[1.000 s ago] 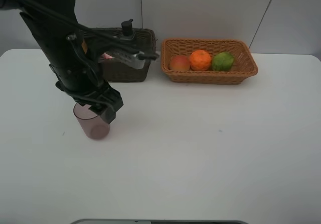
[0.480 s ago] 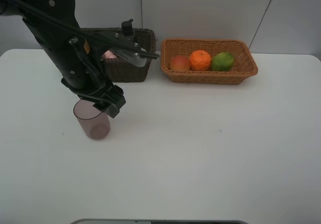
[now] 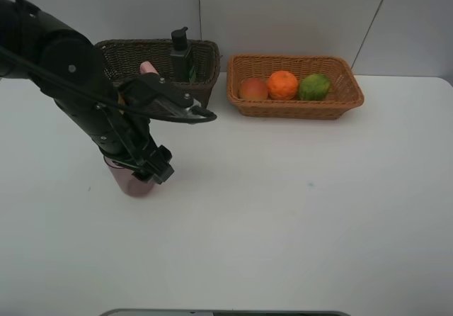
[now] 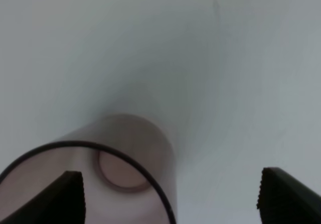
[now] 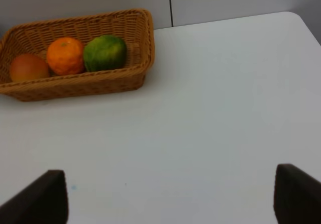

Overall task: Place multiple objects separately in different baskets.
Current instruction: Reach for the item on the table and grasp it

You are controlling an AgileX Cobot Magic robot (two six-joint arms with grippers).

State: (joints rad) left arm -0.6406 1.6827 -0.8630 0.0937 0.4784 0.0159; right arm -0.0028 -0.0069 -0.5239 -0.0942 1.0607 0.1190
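- Mauve cup [image 3: 132, 179], one, translucent, stands upright on the white tabletop [image 3: 297, 217], well in front of the dark brown basket [image 3: 157, 64]; no writing or label can be read on it
- Left gripper [image 3: 150, 166] hangs directly over the cup and hides most of its rim in the high view; in the left wrist view only the cup's right wall sits between the two dark fingertips [image 4: 65, 196], its mouth reaching under the left one, with its dark rim and round bottom showing
- Left gripper's jaws stand wide apart across the cup's right wall; whether either one touches the wall cannot be told
- Dark brown basket holds one dark green pump bottle [image 3: 180, 52], upright at the back, and one pink tube [image 3: 148, 68], only its end showing over the rim; no print readable on either
- Light tan basket [image 3: 294, 106], just beside the brown one to the right, holds three fruits in a row: one red-orange fruit [image 3: 253, 88], one orange [image 3: 282, 84], one green lime [image 3: 313, 86]
- Two baskets in all
- Right gripper [image 5: 165, 196] is spread open over bare tabletop with nothing between its fingertips; its view shows the tan basket and three fruits well apart from it
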